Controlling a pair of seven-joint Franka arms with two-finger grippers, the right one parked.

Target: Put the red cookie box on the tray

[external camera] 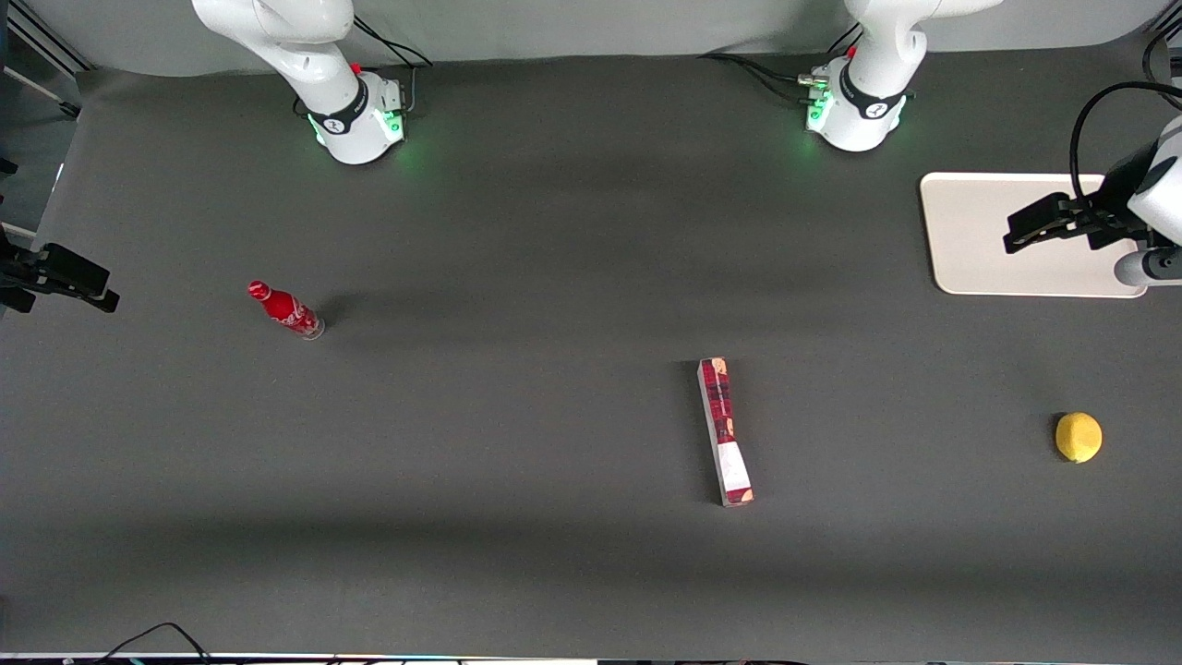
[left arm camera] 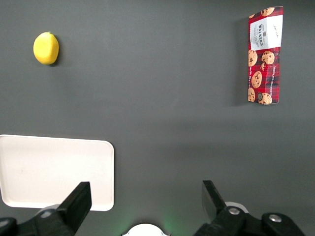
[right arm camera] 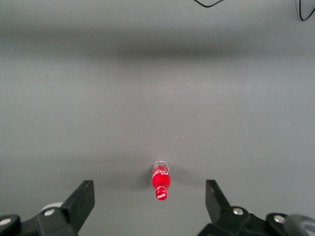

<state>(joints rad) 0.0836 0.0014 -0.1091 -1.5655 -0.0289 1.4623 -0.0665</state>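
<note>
Red cookie box [external camera: 726,431] lies flat on the dark table [external camera: 517,416], well apart from me and nearer the front camera than I am. Through my wrist camera the red cookie box [left arm camera: 265,55] shows red tartan print with chocolate-chip cookie pictures and a white panel reading "WALKERS"; the smaller lines under it are too fine to read. Nothing touches the box.

The tray [external camera: 970,235], cream with rounded corners, lies below me, off to one side, nothing lying on it. My gripper [external camera: 1048,224] hangs beside it, above the table, jaws spread wide and holding nothing. From my wrist, the tray [left arm camera: 44,167] sits under one of my fingers [left arm camera: 78,201], the other over bare table.

A lemon [external camera: 1079,437] rests nearer the front camera than my jaws, apart from box and tray.

A small red bottle [external camera: 284,309] with white script stands toward the parked arm's end, far from me; its lettering is not legible.
</note>
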